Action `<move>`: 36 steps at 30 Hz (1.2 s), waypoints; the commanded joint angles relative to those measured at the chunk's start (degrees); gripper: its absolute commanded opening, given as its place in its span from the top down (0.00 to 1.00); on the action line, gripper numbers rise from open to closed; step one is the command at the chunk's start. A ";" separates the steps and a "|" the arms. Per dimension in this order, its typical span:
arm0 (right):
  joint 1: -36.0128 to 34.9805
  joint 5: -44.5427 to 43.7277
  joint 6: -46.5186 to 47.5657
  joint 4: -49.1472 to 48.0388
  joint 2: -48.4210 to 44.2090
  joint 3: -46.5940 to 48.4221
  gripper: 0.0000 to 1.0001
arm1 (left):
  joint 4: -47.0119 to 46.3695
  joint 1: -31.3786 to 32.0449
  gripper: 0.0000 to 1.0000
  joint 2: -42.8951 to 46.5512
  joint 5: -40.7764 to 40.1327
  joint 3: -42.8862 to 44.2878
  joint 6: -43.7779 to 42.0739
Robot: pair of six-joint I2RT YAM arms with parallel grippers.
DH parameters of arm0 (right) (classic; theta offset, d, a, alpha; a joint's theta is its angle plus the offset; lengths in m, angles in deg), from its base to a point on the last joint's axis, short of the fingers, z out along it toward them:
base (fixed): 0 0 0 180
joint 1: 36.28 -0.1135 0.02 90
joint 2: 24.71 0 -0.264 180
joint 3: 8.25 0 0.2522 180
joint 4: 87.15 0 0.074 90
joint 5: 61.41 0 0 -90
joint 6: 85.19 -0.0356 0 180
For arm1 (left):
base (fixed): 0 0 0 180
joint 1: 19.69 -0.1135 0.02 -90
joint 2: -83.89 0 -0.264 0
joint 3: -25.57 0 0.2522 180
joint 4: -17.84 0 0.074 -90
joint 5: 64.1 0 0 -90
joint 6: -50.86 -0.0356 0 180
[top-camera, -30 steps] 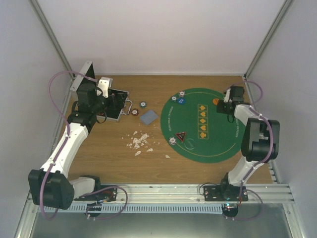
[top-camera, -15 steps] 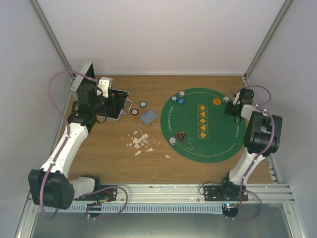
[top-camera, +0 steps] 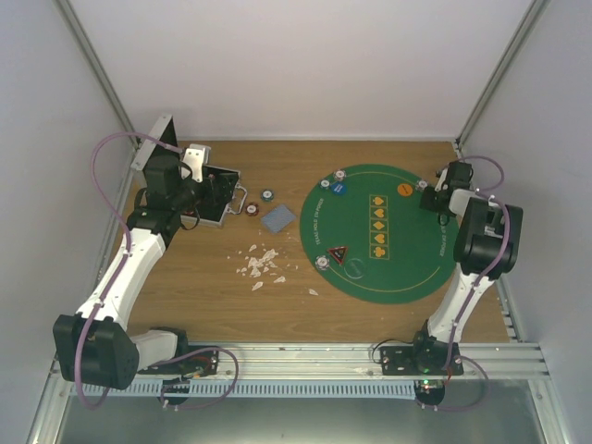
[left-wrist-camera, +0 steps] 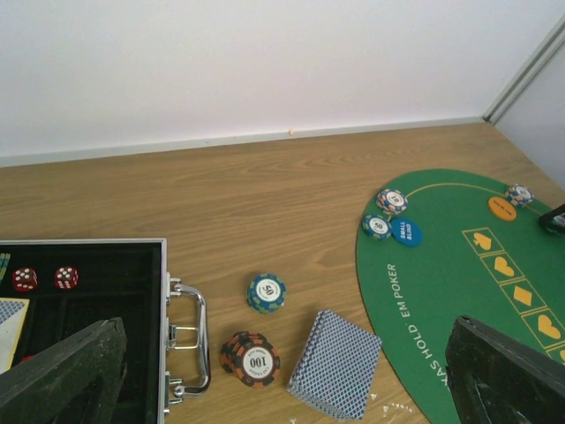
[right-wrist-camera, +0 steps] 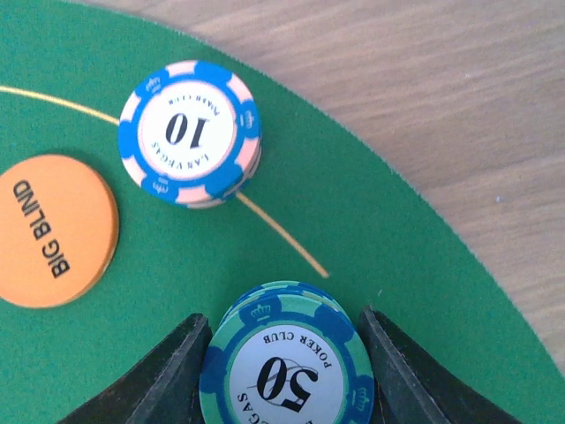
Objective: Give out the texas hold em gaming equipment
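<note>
- Reaching to the far right edge of the mat on the worktop, the right tool sits near the orange button. The left tool hangs over an open case, with the cards nearby.
- Left wrist: the fingers are spread wide and empty, with the cards and a 100 chip between them.
- Right wrist: the tool is clamped on the 50 chip, which is on the mat near the 10 chip.

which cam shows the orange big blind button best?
Right wrist: the orange button fills the frame's left side, BIG BLIND lettering readable. Top external and left wrist show it only as a small orange disc on the green mat, text illegible.
</note>
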 commanded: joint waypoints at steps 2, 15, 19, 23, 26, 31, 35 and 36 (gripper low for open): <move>0.89 -0.83 0.94 -1.21 2.72 2.65 0.64 | -1.61 0.39 0.01 -0.35 -0.22 0.65 -0.09; 1.01 -0.79 1.79 -0.30 5.62 5.58 0.60 | -1.52 0.39 0.01 -0.73 -0.43 0.73 -0.06; 1.02 -0.46 1.89 -0.47 5.31 5.10 0.56 | -1.43 0.36 0.01 -0.81 -0.42 0.74 -0.13; 1.06 -0.14 1.89 -1.55 3.87 3.54 0.45 | -1.43 0.41 0.01 -0.81 -0.48 0.74 -0.13; 1.01 0.58 1.84 -2.39 2.65 2.22 0.41 | -1.43 0.41 0.01 -0.88 -0.54 0.74 -0.17; 1.03 1.89 1.35 -2.55 -0.20 -0.12 0.39 | -1.43 0.41 0.01 -1.05 -0.75 0.73 -0.17; 0.98 2.96 0.75 -2.91 -5.42 -3.39 0.35 | -1.48 0.35 0.01 -0.86 -0.97 0.66 -0.16; 0.93 3.39 0.50 -2.69 -6.95 -4.01 0.34 | -1.55 0.38 0.01 -0.73 -1.18 0.58 -0.14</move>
